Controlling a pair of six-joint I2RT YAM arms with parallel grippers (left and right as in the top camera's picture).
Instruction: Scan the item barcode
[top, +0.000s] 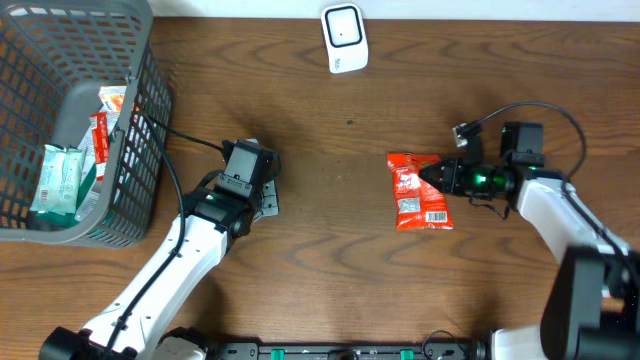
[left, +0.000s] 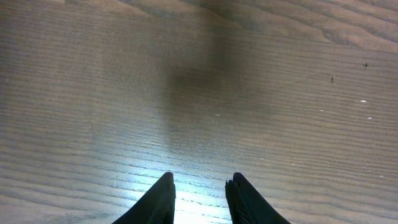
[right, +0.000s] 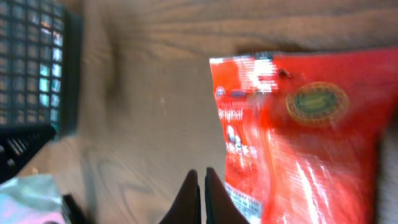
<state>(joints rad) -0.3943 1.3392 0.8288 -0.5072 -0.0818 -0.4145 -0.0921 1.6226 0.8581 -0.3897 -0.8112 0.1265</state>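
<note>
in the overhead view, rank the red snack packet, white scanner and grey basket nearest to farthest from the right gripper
1. red snack packet: right at the right gripper, under the tips of its fingers.
2. white scanner: top centre of the view, up and to the left.
3. grey basket: far left side, well past the scanner.

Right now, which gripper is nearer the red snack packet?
Right. The right gripper, fingers shut, sits at the edge of the red snack packet; the left gripper hangs well off to its left, nearer the basket.
</note>
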